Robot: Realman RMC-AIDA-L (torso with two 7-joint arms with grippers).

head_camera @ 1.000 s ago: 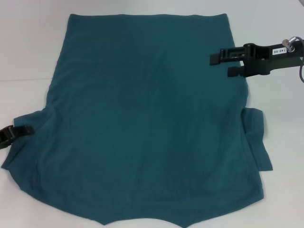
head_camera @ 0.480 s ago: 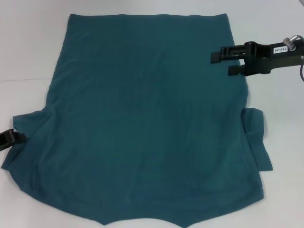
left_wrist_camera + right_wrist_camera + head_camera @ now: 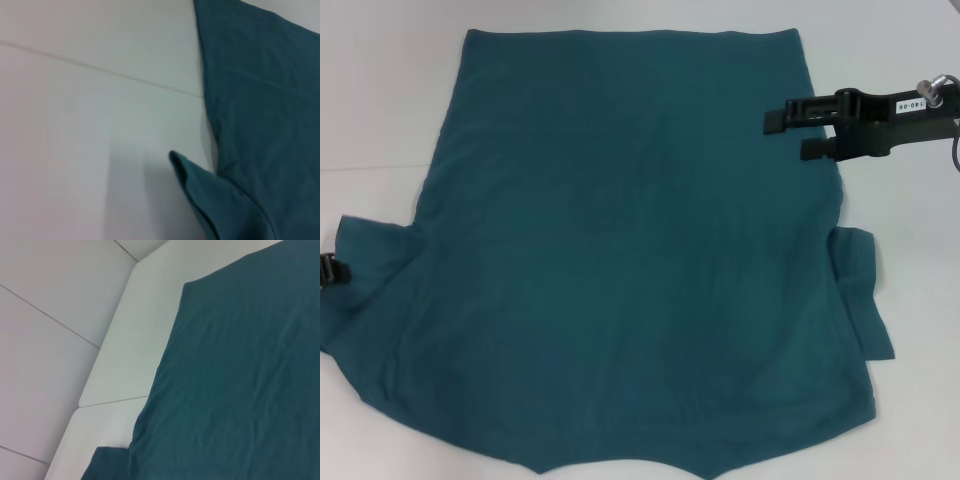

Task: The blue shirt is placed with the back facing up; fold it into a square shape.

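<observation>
One blue shirt [image 3: 630, 250], two grippers: left gripper [image 3: 330, 270], right gripper [image 3: 785, 135]

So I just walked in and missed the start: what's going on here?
A two-armed robot is working on a blue shirt spread flat, plain side up, on a white table. The left pincer is at the shirt's left sleeve edge. The right pincer, open, hovers over the right side. No fold is made yet.

You have the blue shirt [image 3: 630, 260] spread flat, plain side up, across the white surface [image 3: 380, 90]. Its hem lies farthest from you, and a short sleeve sticks out at each side.
</observation>
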